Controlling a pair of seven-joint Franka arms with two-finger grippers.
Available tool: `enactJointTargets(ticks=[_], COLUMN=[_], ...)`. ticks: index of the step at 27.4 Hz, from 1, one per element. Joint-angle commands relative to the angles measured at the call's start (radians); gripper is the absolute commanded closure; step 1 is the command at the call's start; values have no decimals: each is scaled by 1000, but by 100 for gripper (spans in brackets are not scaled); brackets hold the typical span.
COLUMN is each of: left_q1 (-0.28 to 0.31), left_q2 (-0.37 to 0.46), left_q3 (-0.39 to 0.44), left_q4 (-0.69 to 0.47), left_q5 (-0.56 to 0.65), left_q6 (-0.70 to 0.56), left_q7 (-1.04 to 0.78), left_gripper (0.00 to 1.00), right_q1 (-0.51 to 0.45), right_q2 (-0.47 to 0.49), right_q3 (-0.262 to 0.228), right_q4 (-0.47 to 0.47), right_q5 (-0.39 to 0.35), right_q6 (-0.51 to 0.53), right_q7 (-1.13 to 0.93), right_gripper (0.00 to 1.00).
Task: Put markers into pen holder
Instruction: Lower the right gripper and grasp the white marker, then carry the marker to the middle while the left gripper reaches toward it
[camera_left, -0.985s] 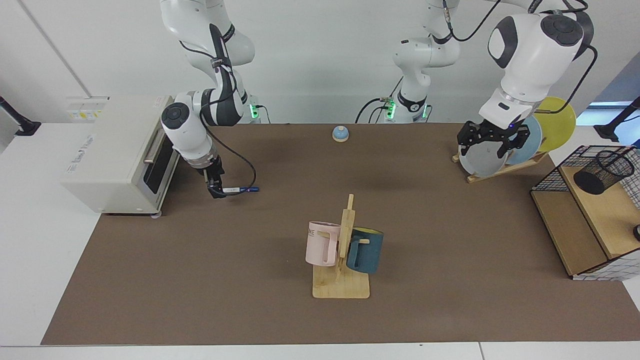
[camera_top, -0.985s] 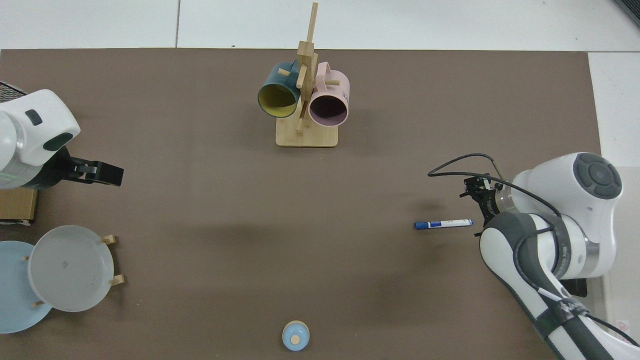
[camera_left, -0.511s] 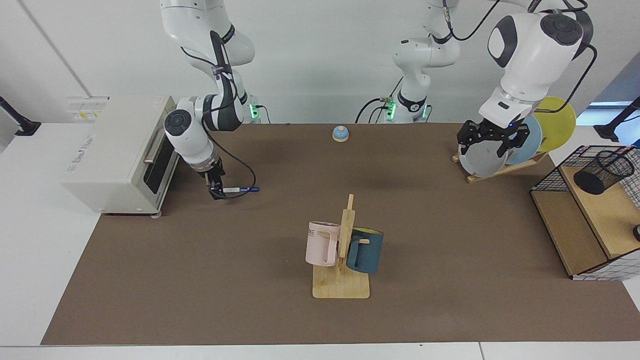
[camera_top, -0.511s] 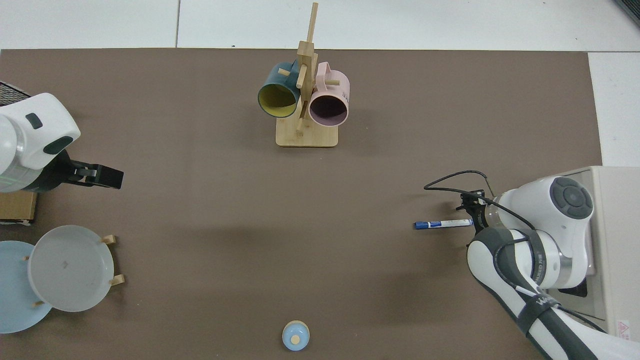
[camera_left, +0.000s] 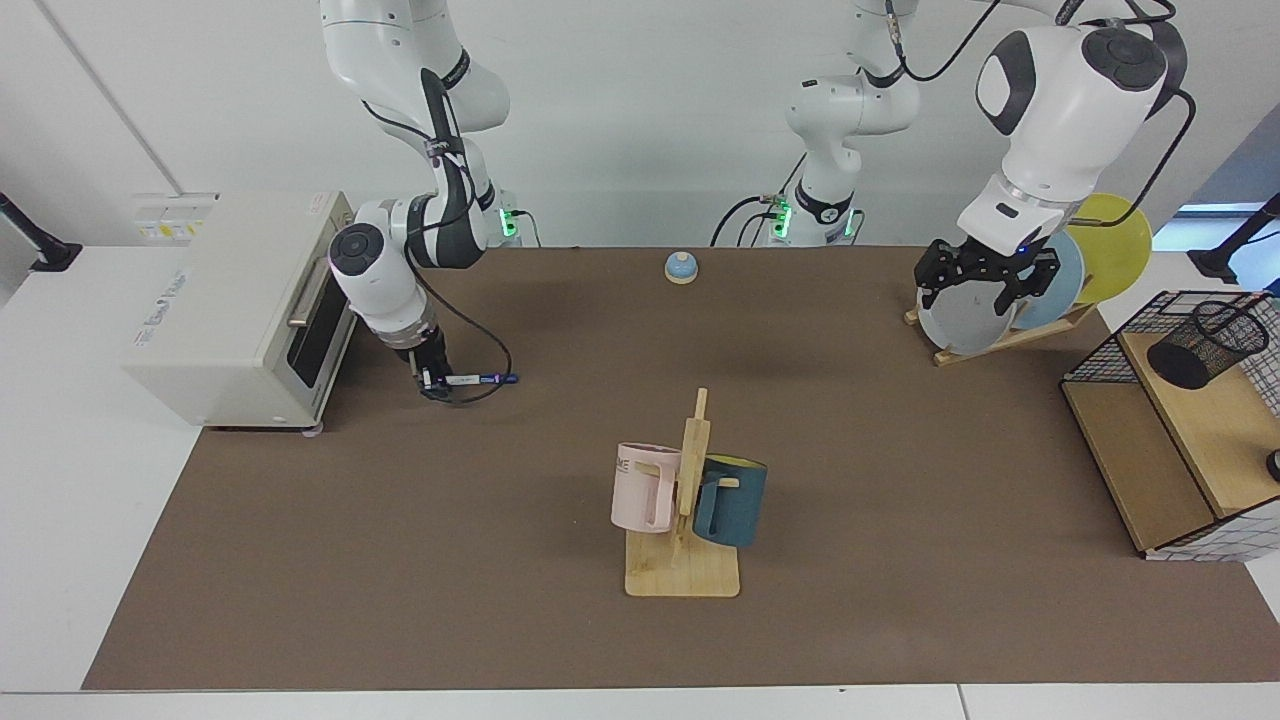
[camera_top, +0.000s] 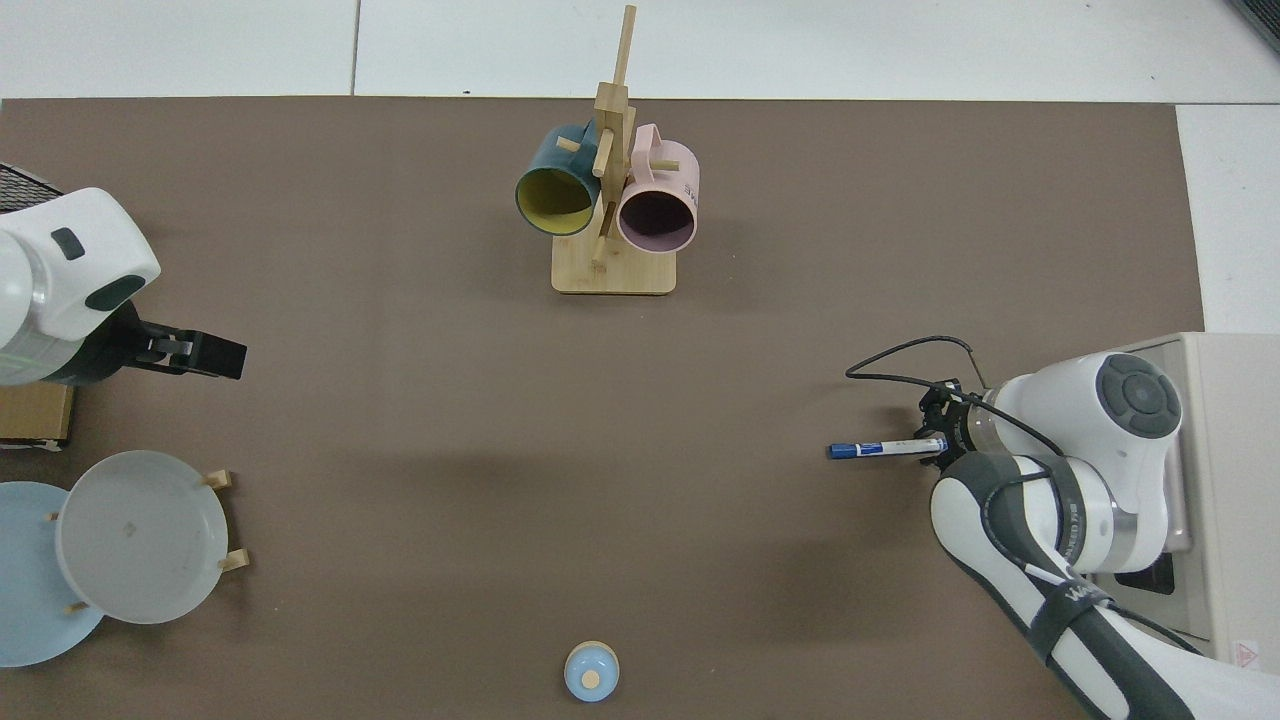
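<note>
We are looking at two arms with glossy white rounded shells and dark grey bands at the joints. Black cables are looping loosely along each of them, strapped on in places. Round dark grey caps are covering the joint ends. Green lights are glowing at both bases. The hands at the wrists are black, one with small black fingers (camera_left: 975, 280).

The light is bright and even, coming from above. Soft, faint shadows lie on the brown mat (camera_left: 400, 560) under the arms and beside the mug stand (camera_left: 683, 570). Nothing shines hard, and everything looks clear.
</note>
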Motion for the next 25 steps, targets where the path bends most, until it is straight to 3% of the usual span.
enactJointTargets(ticks=[1,5,10,17,25], left_q1=[-4,-7,-7,-7,-8], left_q2=[-31,-31,-31,-31,-30], left_q3=[11,11,11,8,3], left_q4=[-39,-37,-36,-33,-33], left_q5=[-19,-17,-17,-17,-17], left_q6=[9,6,-14,-33,-22], left_q7=[19,21,22,59,111], left_gripper=[3,7,20,20,16], right_q1=[-4,-1,5,88,137], right_q2=[3,0,-18,-80,-81], right_q3=[5,7,16,24,25], right_q4=[11,40,110,185,286], right_q5=[13,13,31,176,378], right_q6=[-37,-82,-175,-240,-304], right_q7=[-36,-34,-29,-29,-20], right_gripper=[100,100,100,100,100])
